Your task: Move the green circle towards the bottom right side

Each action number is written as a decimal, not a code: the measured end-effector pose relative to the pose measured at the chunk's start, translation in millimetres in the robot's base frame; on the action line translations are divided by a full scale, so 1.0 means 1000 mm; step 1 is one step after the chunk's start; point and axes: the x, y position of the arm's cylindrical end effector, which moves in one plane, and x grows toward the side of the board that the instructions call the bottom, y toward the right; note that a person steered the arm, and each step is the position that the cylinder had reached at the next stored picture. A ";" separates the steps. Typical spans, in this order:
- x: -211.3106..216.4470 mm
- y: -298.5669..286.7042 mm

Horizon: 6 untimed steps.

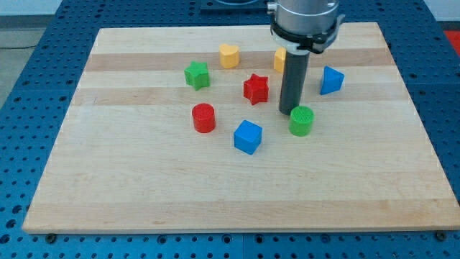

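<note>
Where the pale wooden board (pixel 215 194) lies nearest the view's bottom, bare planks only, set on a blue perforated table (pixel 29 86). Farther up, a blue plastic cube (pixel 248 137) standing just below the middle. Level with it and slightly beyond, a red plastic cylinder (pixel 203 118) toward the view's left and the green circle, a short green plastic cylinder (pixel 301 121), toward the view's right, upright, right of the board's centre. Just beside the green cylinder's upper-left edge, my tip (pixel 288 113), the lower end of the straight dark rod, down at the board surface; touching or barely apart, cannot tell which. No jaws on this rod, hence nothing to spread, close or clamp. Beyond the tip, a red plastic star (pixel 256 88) to the rod's left, near it. Farther right, a blue plastic block (pixel 330 80), angular, exact shape unclear. Toward the view's upper left, a green plastic star (pixel 197 75). Nearest the view's top, a yellow plastic heart (pixel 229 55), and a second yellow plastic block (pixel 279 59) mostly hidden behind the rod, shape not readable.
</note>
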 end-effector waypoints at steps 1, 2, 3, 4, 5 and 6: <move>0.013 0.014; 0.027 0.020; 0.041 0.021; 0.055 0.024; 0.068 0.031; 0.077 0.042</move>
